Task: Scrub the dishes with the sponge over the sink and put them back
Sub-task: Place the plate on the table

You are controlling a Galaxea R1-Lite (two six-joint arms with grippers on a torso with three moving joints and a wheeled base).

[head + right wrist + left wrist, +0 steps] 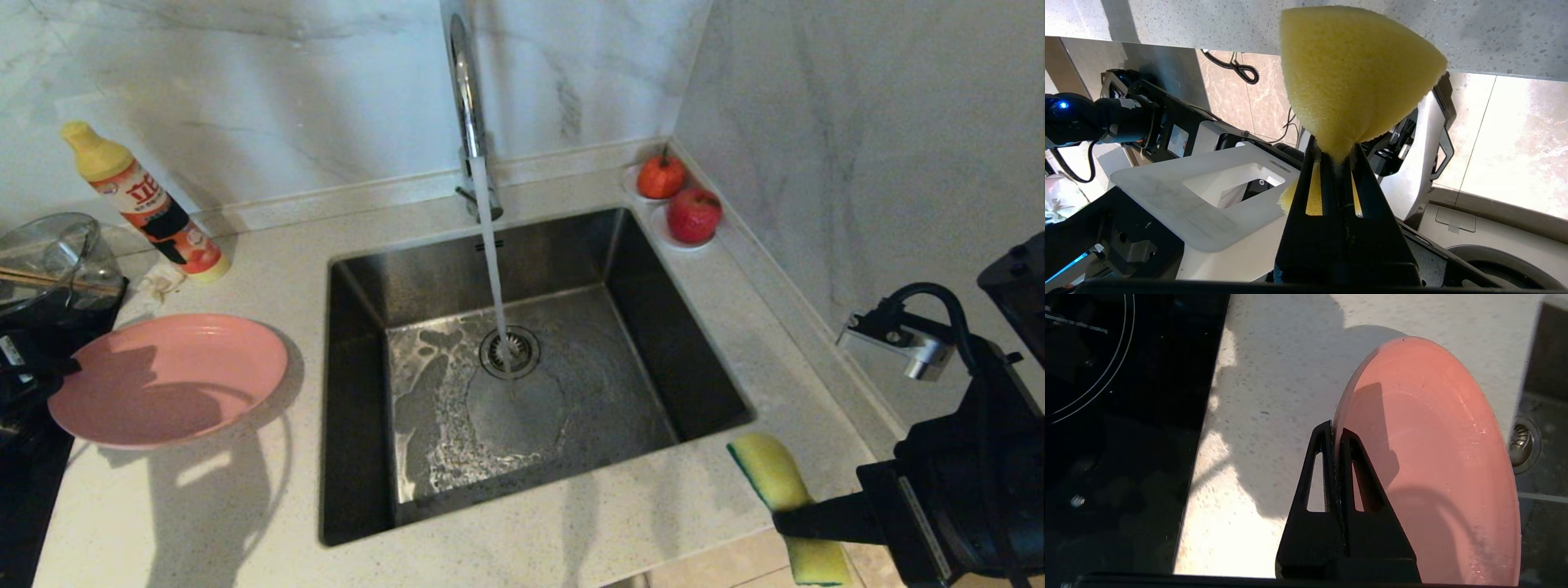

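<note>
The pink plate [171,380] hangs tilted above the counter left of the sink [637,269] and casts a shadow below it. My left gripper [61,367] is shut on its left rim; the left wrist view shows the gripper [1334,430] pinching the edge of the plate [1433,457]. At the front right, off the counter's edge, my right gripper [796,518] is shut on the waist of the yellow sponge [780,482] with its green face. In the right wrist view the sponge [1355,69] fans out above the gripper [1335,153]. Water runs from the tap [464,82] onto the drain [509,351].
A detergent bottle [147,204] leans at the back left, beside a clear glass bowl [49,253] with chopsticks across it. A black cooktop [24,490] borders the counter's left side. Two red fruits [661,175] [694,214] sit at the sink's back right corner.
</note>
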